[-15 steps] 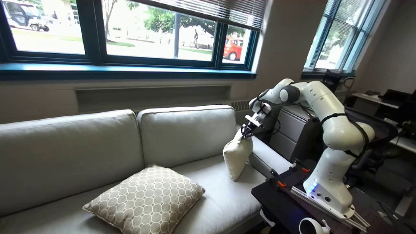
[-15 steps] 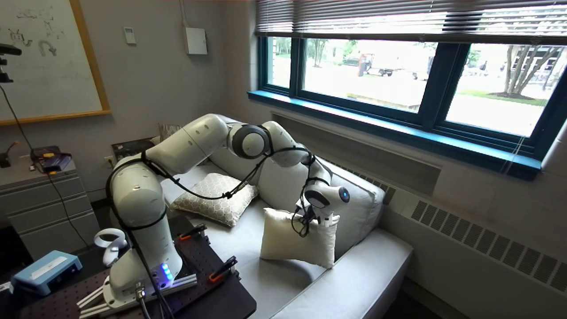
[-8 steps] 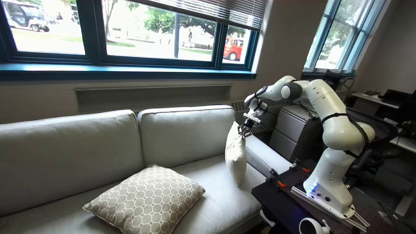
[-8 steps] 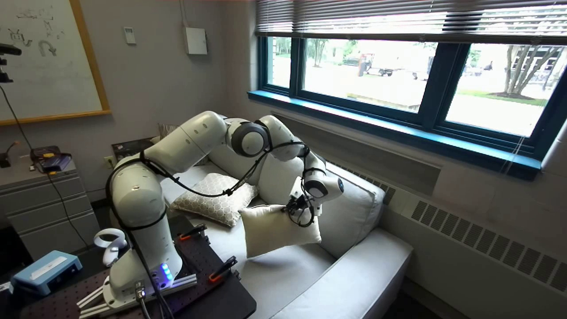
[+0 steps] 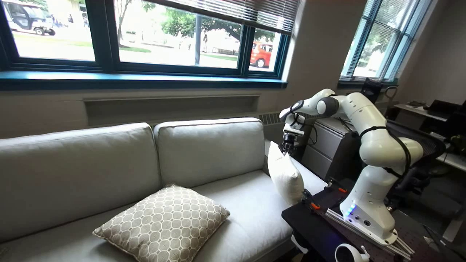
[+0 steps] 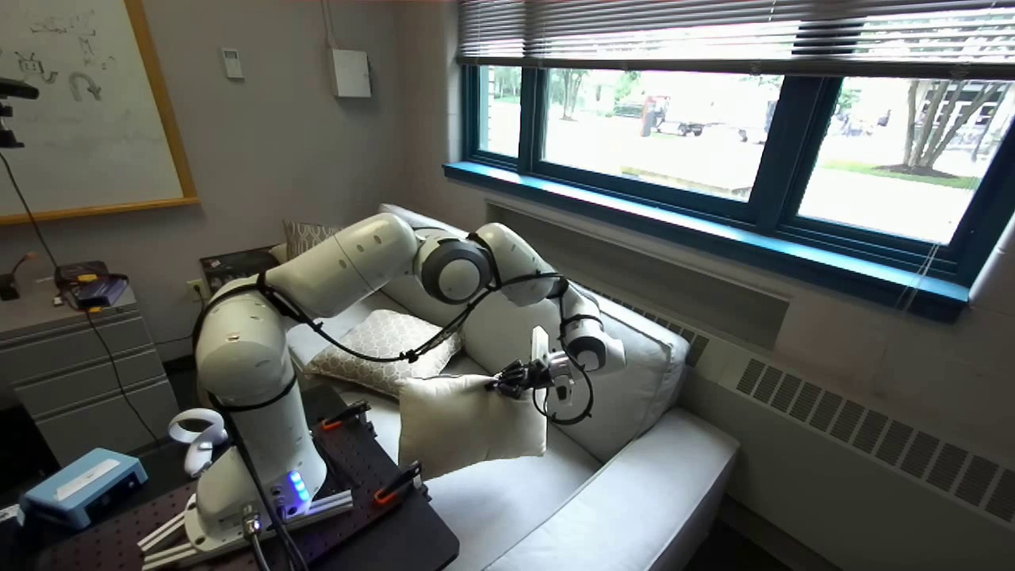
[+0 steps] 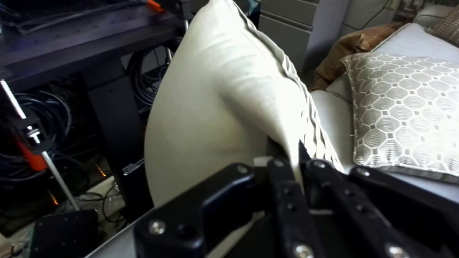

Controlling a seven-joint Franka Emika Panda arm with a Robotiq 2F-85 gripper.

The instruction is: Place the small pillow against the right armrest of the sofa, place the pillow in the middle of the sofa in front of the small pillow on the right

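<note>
Swung nearer the table [image 5: 304, 217] since a second ago, the small pillow [image 5: 285, 178] hangs below my gripper [image 7: 289, 150], pinched by its edge; further swing could snag it on the clamp [image 5: 310, 199].

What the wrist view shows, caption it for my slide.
Black fingers pinch the small white pillow while the patterned pillow lies on the sofa.

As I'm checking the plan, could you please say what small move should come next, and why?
Probably shift the small off-white rectangular fabric pillow toward the grey upholstered right armrest: the black end effector grips the pillow, and in an exterior view bare grey sofa seat shows between pillow and armrest.
</note>
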